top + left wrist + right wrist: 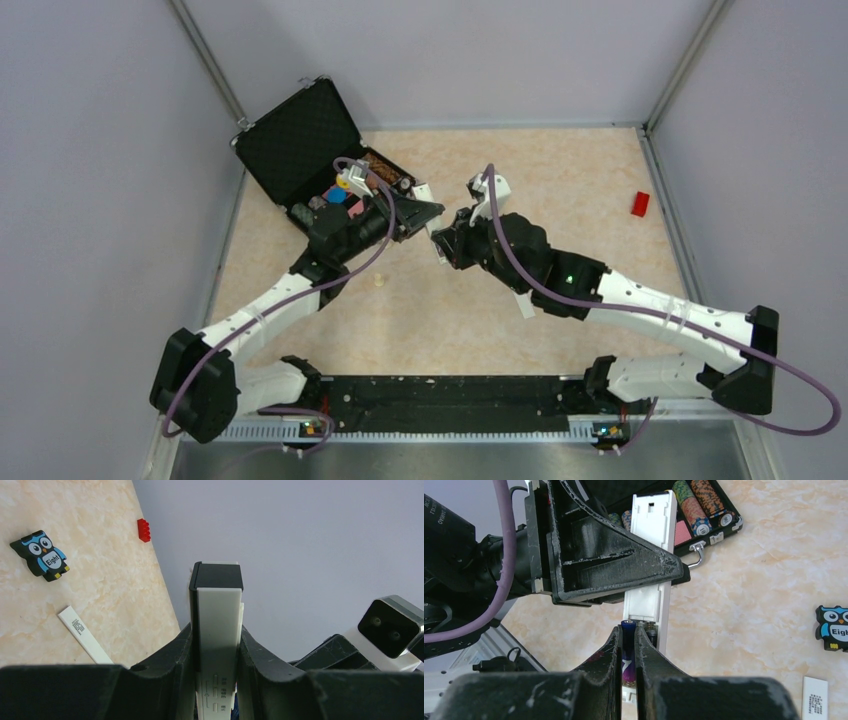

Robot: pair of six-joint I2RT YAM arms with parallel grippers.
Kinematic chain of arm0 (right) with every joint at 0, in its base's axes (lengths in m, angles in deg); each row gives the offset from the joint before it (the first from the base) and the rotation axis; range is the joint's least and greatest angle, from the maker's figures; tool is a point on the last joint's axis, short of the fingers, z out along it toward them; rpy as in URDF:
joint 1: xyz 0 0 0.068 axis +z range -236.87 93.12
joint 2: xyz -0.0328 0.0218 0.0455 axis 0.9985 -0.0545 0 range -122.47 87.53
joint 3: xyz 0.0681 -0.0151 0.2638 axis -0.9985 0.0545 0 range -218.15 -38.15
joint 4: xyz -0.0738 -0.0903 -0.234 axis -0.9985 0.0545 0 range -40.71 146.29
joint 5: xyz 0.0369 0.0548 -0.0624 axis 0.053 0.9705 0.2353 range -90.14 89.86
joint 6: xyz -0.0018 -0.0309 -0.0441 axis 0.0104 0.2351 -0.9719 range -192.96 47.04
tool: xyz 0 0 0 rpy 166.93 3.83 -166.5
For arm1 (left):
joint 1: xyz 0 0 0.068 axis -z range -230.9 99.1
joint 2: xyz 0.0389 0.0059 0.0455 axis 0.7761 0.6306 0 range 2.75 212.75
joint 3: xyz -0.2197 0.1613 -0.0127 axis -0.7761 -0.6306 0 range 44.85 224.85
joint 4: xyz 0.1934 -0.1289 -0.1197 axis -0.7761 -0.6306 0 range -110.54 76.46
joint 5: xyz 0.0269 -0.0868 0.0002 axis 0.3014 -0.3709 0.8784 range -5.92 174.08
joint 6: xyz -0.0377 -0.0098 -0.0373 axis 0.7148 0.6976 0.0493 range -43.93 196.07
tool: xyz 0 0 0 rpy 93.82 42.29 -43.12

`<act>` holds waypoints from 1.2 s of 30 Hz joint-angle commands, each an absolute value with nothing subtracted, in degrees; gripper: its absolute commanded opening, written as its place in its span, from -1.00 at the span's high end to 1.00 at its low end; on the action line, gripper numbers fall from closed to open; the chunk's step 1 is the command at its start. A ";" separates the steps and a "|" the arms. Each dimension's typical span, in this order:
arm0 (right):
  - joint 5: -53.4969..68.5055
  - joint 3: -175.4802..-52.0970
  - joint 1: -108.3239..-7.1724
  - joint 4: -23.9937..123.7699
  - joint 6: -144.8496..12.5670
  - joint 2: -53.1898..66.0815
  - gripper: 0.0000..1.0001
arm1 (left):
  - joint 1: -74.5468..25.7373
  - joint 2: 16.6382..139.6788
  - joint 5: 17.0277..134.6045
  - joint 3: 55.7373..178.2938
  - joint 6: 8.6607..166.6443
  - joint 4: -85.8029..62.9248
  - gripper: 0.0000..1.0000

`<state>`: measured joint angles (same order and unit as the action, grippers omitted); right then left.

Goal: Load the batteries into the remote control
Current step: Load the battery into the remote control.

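My left gripper (216, 635) is shut on the remote control (218, 615), a slim white bar whose dark end points toward the wrist camera. In the right wrist view the remote control (651, 515) is held above the table with its open battery bay facing my right gripper (627, 630). That gripper is shut on a purplish-blue battery (627, 647), whose tip is at the lower end of the bay. A second dark battery (652, 634) lies in the bay just to the right. In the top view the two grippers (420, 215) (442, 245) meet mid-table.
An open black case (300, 150) holding poker chips (696, 507) stands behind the left arm. An owl gadget (42, 555), a thin white strip (82, 632) and a red block (640, 204) lie on the marbled table. Grey walls enclose it.
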<state>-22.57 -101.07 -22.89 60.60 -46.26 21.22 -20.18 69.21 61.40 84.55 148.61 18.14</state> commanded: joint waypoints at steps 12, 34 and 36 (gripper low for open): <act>-20.93 -100.25 -21.95 64.58 -47.03 22.31 0.83 | -20.28 66.17 63.78 84.30 152.38 24.35 1.00; -23.54 -104.27 -21.85 74.00 -45.60 16.16 0.65 | -20.26 64.81 63.97 83.37 151.56 22.99 1.00; -23.15 -104.89 -21.90 74.03 -45.49 16.17 0.62 | -20.28 64.80 63.83 83.38 150.86 22.31 1.00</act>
